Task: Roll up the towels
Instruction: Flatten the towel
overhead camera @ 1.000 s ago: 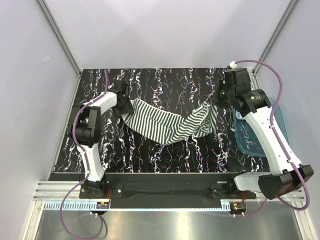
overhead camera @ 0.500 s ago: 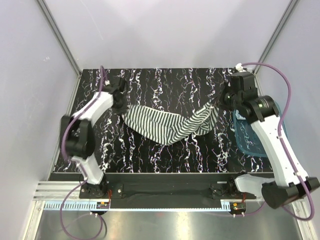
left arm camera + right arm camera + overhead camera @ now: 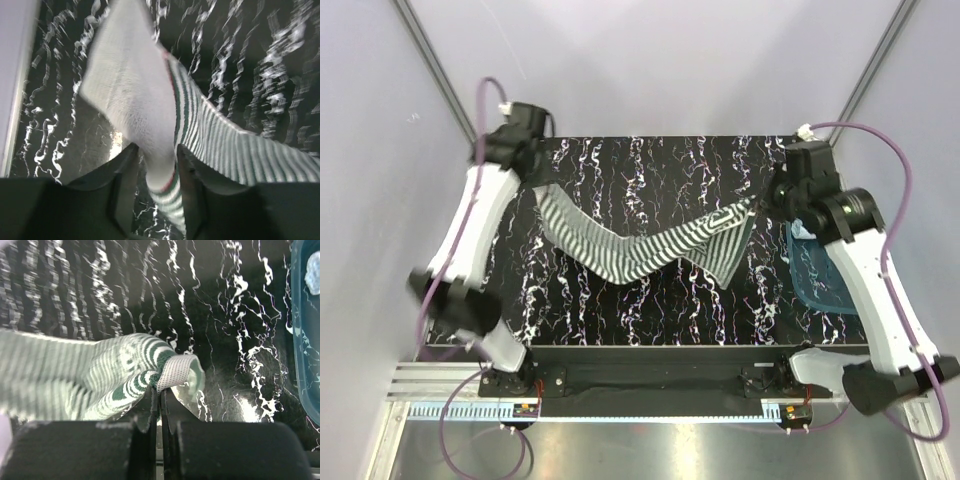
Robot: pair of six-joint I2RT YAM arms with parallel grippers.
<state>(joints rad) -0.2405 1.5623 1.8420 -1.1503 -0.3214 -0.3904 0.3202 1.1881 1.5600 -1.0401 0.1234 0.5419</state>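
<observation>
The striped towel [image 3: 630, 255] hangs stretched between my two grippers above the black marbled table [image 3: 650, 160] and sags in the middle. My left gripper [image 3: 538, 187] is raised at the far left and holds the towel's left end. In the left wrist view the bunched cloth [image 3: 150, 125] fills the gap of that gripper [image 3: 156, 165]. My right gripper [image 3: 757, 203] is shut tight on the right corner, whose white mesh hem [image 3: 177, 371] sticks out past the gripper [image 3: 161, 390]. A bit of pale blue towel [image 3: 803, 230] shows in the tray, mostly hidden by the right arm.
A translucent blue plastic tray [image 3: 820, 290] sits at the table's right edge, under my right arm, and its rim [image 3: 305, 340] shows in the right wrist view. Grey walls and metal posts close in the table at the back and sides.
My left arm has swung up and back to the far left corner, pulling the towel's left end with it. The right gripper has risen slightly, and the towel now hangs longer and thinner.
</observation>
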